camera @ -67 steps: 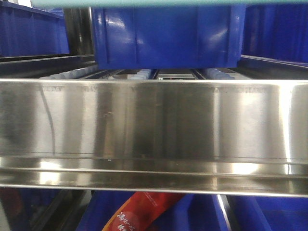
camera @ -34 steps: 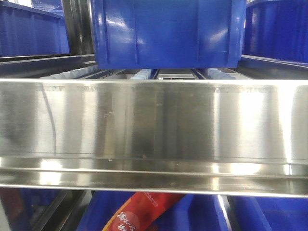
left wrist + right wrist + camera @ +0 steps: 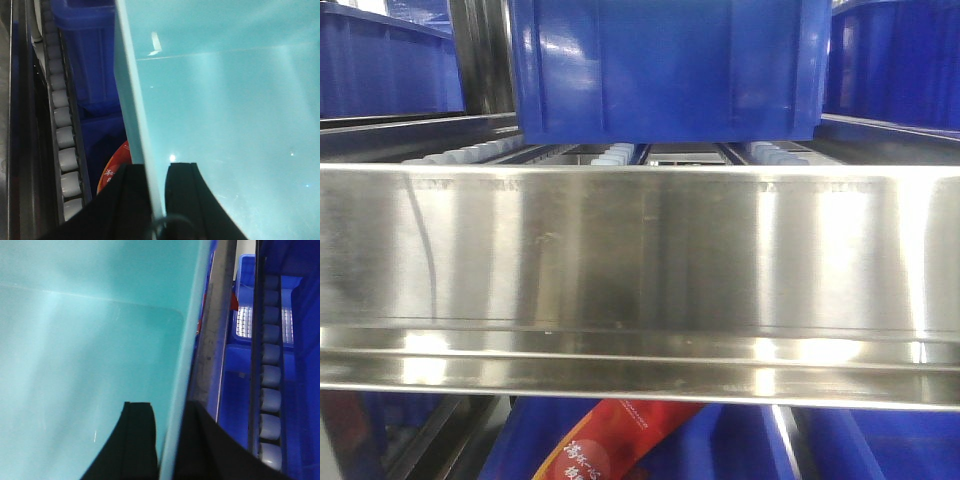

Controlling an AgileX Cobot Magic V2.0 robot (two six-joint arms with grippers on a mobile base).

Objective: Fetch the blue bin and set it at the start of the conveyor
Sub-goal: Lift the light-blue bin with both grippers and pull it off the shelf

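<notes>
The pale turquoise blue bin fills the left wrist view (image 3: 225, 100) and the right wrist view (image 3: 85, 330). My left gripper (image 3: 156, 172) is shut on the bin's left wall, one black finger inside and one outside. My right gripper (image 3: 167, 412) is shut on the bin's right wall in the same way. The bin is held up above the rack and is out of the front view. The conveyor start is out of view.
A shiny stainless-steel rack rail (image 3: 640, 270) fills the front view. A dark royal-blue bin (image 3: 665, 70) sits on rollers behind it, more dark blue bins at both sides and below. A red packet (image 3: 610, 440) lies in a lower bin. Roller tracks (image 3: 62, 130) (image 3: 272, 375) flank the held bin.
The turquoise rim that showed along the top edge of the front view one second ago has gone out of the frame upward. The rack and the dark blue bins have not moved.
</notes>
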